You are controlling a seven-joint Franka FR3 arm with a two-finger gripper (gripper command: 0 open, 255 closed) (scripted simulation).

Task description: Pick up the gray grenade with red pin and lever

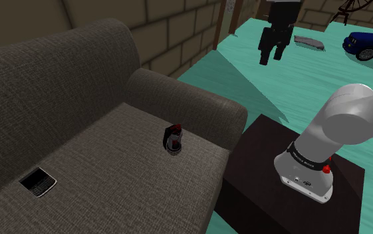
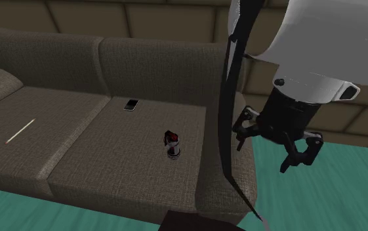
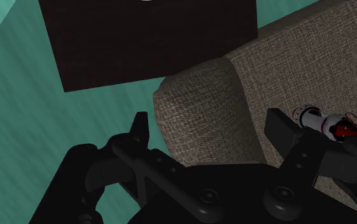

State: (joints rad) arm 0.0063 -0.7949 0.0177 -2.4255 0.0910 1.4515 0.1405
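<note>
grenade look: we see a small can-shaped grenade (image 1: 173,139), pale grey-white body, red top w/ dark bits
where: on the sofa (image 1: 112,166) seat cushion, near the armrest on the stand (image 1: 264,173) side
axis: upright, long axis vertical, red end up
jaws: open, nothing in them, up in the air past the armrest, well apart from the grenade
wrist view: red pin ring shows
shoulder view: blue car (image 1: 371,45) on the teal floor
2nd ext view: thin pale stick (image 2: 20,131) on the other cushion

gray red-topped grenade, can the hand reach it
Probably yes: nothing covers the gray red-topped grenade on the brown fabric sofa seat, and the open black hand hangs higher, past the armrest.
</note>
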